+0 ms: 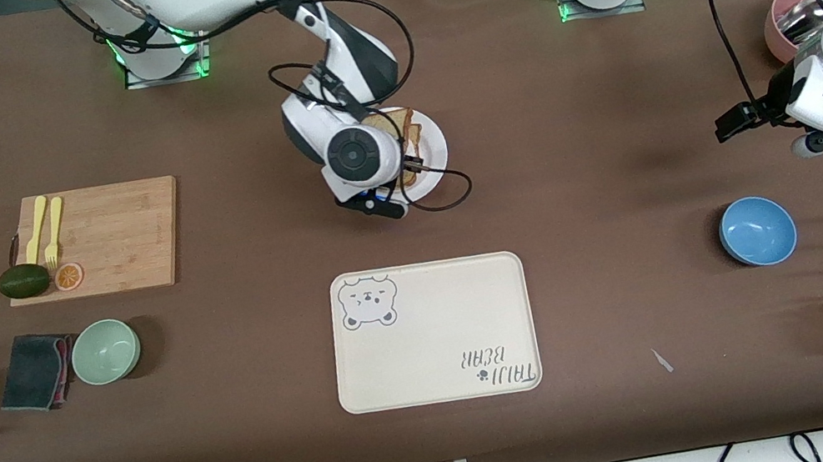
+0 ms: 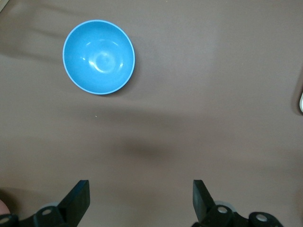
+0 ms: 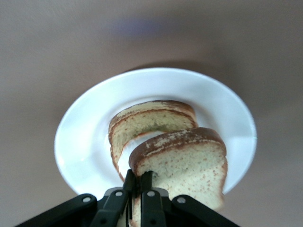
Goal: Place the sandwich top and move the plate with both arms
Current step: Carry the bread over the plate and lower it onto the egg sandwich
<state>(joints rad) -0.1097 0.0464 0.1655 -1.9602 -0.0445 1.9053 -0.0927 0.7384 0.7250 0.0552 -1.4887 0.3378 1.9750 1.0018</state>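
My right gripper is clamped on the sandwich top, hanging tilted over the plate and the slice lying on it; I judge it should be levelled and squared over that slice before release. My left gripper waits spread empty over bare table near the blue bowl. Only my right wrist view shows the two slices' offset; in the front view my arm covers most of them.
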